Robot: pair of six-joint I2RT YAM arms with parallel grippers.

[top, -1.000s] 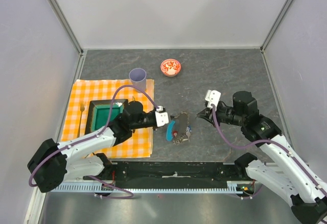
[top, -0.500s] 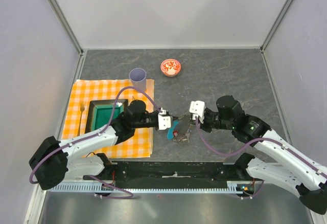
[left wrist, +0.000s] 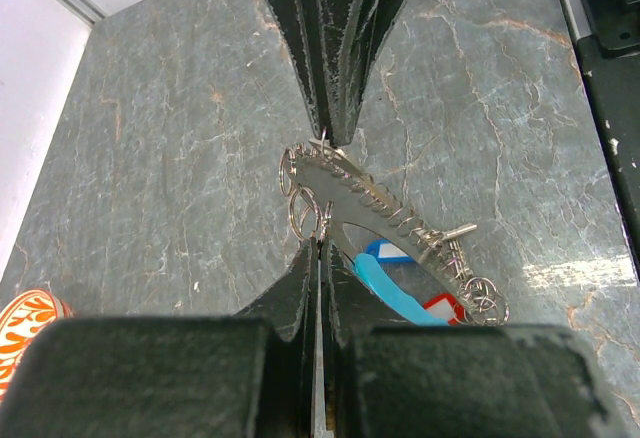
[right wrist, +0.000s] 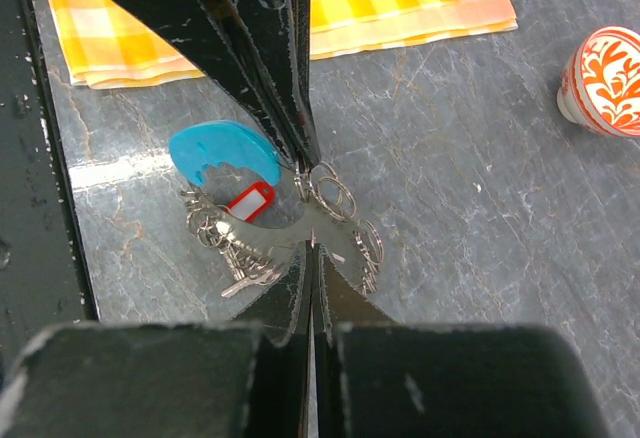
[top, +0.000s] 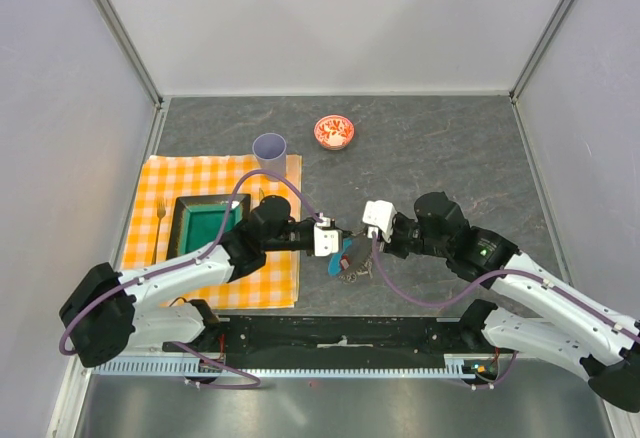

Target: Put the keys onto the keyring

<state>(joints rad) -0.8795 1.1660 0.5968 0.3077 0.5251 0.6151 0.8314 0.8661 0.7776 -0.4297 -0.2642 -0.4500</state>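
The keyring [top: 350,256] hangs just above the grey table between my two grippers, its light-blue crescent [top: 337,258] low on the left. My left gripper [top: 340,240] is shut on one side of the wire loop [left wrist: 345,173]. My right gripper [top: 361,243] is shut on the opposite side, tip to tip with the left. In the left wrist view my gripper [left wrist: 320,244] pinches the wire, with small rings [left wrist: 300,203] beside it. In the right wrist view my gripper [right wrist: 312,249] grips the loop; silvery keys [right wrist: 235,258], a red tag [right wrist: 250,201] and the crescent [right wrist: 225,153] hang from it.
An orange checked cloth [top: 160,183] lies at the left with a green tray [top: 205,223] and a fork [top: 159,218] on it. A lavender cup [top: 269,149] stands at its far corner. A small red patterned bowl [top: 334,132] sits behind the keyring.
My right arm has edged left and down to the keyring, its gripper already shut. My left gripper has edged a little to the right with the keyring.
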